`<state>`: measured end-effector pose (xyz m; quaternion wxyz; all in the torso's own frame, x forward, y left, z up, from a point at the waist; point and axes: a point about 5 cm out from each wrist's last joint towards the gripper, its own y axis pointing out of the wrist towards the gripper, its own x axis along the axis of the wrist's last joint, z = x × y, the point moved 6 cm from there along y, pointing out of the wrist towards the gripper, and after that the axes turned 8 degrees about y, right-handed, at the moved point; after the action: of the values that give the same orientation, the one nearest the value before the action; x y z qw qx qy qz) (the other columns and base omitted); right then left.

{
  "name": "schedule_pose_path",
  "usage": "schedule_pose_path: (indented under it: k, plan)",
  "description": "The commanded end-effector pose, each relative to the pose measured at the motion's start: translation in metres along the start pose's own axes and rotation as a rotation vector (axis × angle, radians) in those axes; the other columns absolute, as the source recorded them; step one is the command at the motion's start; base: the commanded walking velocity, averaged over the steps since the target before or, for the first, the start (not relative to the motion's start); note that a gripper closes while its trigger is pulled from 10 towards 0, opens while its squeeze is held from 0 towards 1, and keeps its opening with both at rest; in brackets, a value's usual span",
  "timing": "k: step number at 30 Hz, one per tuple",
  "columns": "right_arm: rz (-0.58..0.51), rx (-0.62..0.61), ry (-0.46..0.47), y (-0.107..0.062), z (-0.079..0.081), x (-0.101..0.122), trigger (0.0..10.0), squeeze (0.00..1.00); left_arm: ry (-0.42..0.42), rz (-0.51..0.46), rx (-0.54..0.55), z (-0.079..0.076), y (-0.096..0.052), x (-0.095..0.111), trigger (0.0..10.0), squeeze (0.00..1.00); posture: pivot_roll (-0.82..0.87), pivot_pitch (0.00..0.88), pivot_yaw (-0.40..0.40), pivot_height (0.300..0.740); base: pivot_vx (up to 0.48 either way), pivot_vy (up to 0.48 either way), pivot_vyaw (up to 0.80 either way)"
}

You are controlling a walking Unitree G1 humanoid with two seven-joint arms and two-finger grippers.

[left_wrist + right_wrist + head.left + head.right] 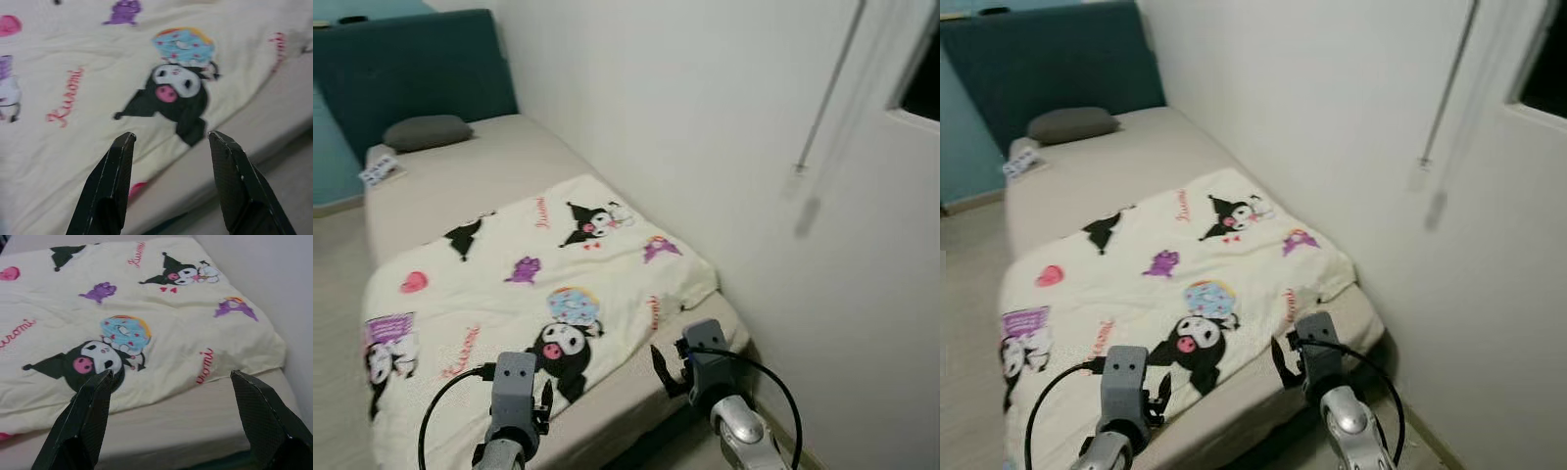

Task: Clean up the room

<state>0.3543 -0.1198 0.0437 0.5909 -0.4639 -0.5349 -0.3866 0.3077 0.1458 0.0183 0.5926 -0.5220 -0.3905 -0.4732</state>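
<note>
Looks like mid-cleanup, bed (509, 162) half sorted. Blanket (538, 294) already spread fairly flat over the foot half, but crooked: near corner (700, 284) by the wall (705, 117) bunched up and short of the mattress edge, bare beige sheet left showing along that side. Probably still needs a tug square and smoothing. Pillow (428, 131) sitting at the head end against the dark teal headboard (411, 69), small printed thing (382, 171) just beside it, too blurry to name.

Left pincer (168, 147) hovering over the blanket's near edge, fingers parted, holding nothing. Right pincer (171, 382) over the bare strip near the foot, spread wide, empty too.

Blanket: soft, thin, cream, slightly wrinkled, cartoon prints in black, purple, pink. Mattress cover smooth and taut. Pillow grey, flat, oval-ish.
</note>
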Motion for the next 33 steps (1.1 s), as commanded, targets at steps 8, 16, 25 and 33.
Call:
schedule_pose_path:
  k: [8, 16, 25, 33]
  plan:
    - [0.017, -0.004, -0.06, -0.0033, -0.0025, -0.0049, 10.0, 0.0, 0.034, -0.008, -0.016, -0.0055, 0.0001, -0.0003, 10.0, 0.0, -0.04, 0.117, 0.024, 0.74, 0.0, 0.0, 0.5]
    - [0.01, 0.0, -0.044, -0.0023, -0.0025, -0.0029, 10.0, 0.0, 0.03, -0.016, -0.01, -0.0048, 0.0012, 0.0022, 10.0, 0.0, -0.03, 0.121, 0.021, 0.74, 0.0, 0.0, 0.8]
    - [0.002, 0.003, -0.047, -0.0027, -0.0021, -0.0016, 10.0, 0.0, 0.034, -0.028, 0.002, -0.0031, 0.001, 0.0045, 10.0, 0.0, -0.03, 0.119, 0.019, 0.74, 0.0, 0.0, 0.8]
    - [0.0, -0.005, -0.048, -0.0033, -0.0038, -0.0015, 10.0, 0.0, 0.046, -0.032, -0.001, -0.0028, 0.0016, 0.0055, 10.0, 0.0, -0.04, 0.111, 0.023, 0.74, 0.0, 0.0, 0.8]
